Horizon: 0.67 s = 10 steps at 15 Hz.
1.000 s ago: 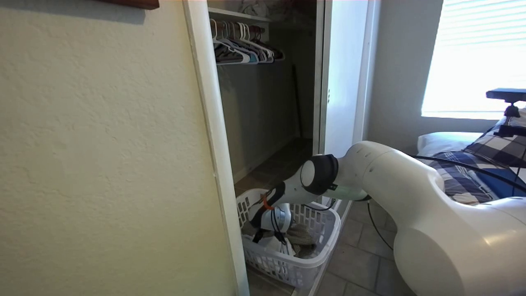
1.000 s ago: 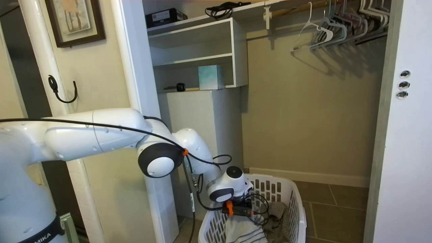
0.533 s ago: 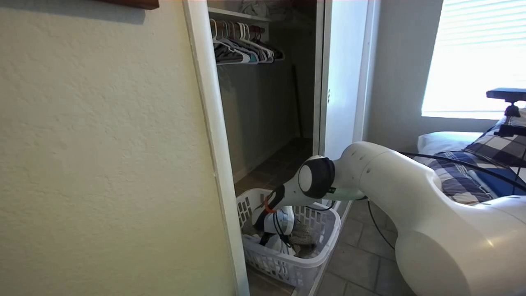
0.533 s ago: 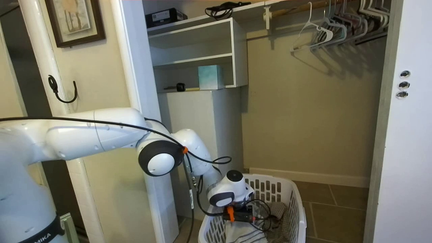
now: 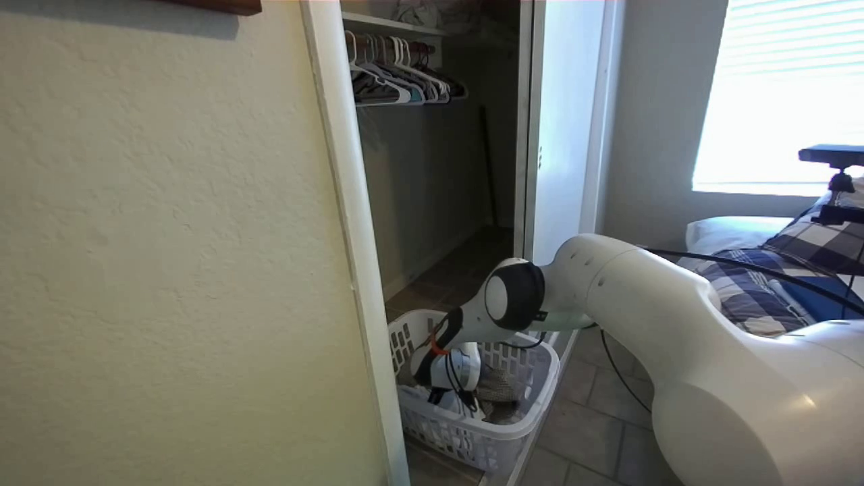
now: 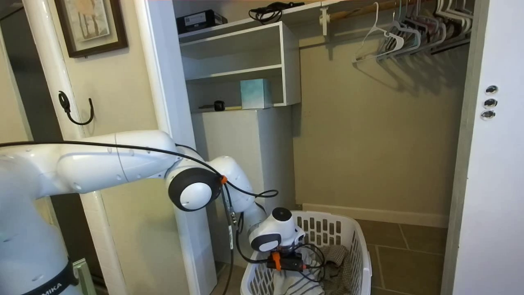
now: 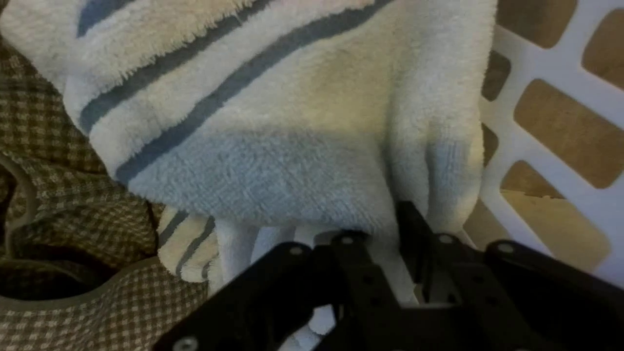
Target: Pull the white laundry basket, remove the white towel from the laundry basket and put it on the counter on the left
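Note:
The white laundry basket (image 5: 533,424) stands on the floor at the closet opening, and its slotted wall (image 7: 551,63) shows at the right of the wrist view. Inside it lies the white towel (image 7: 302,97) with dark grey stripes, bunched up. My gripper (image 7: 382,226) reaches down into the basket with its jaws closing around a fold of that towel. The towel covers part of one fingertip. In both exterior views the basket and the hand hide the fingers. A white counter (image 6: 229,143) is at the closet's left, under the shelves.
A brown checked cloth (image 7: 73,204) lies beside the towel in the basket. The door frame (image 5: 358,270) runs close by the basket, and a white closet door (image 5: 563,135) stands at its far side. A teal box (image 6: 254,94) sits on the counter. Cables hang along the arm.
The hand has sunk a little lower in the basket and then shifted slightly to the left in an exterior view. The towel beneath it has bunched up somewhat. The basket has stayed put.

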### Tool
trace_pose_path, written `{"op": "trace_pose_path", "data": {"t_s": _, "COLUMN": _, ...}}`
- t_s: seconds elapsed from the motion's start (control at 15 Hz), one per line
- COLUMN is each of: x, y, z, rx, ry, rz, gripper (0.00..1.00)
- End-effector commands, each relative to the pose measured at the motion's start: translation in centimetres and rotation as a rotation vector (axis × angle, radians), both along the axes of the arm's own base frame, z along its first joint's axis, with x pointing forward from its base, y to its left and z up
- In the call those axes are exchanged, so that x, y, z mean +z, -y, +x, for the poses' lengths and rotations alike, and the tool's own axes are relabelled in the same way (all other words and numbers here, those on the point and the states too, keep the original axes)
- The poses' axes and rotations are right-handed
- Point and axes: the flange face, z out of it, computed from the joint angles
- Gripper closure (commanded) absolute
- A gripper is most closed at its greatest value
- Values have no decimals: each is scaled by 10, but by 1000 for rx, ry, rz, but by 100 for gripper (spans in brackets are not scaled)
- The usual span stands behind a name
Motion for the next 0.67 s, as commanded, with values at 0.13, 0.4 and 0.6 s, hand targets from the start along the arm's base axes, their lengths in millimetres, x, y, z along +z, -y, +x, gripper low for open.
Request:
{"op": "trace_pose_path", "data": {"t_s": 0.13, "x": -4, "y": -1, "z": -1, "rx": -49, "ry": -90, "rz": 15, "gripper": 100}}
{"op": "trace_pose_path", "data": {"t_s": 0.4, "x": 2, "y": 4, "z": 5, "rx": -139, "ry": -157, "rz": 50, "gripper": 99}}
{"op": "trace_pose_path", "data": {"t_s": 0.6, "x": 15, "y": 10, "z": 14, "rx": -199, "ry": -181, "rz": 73, "gripper": 99}}
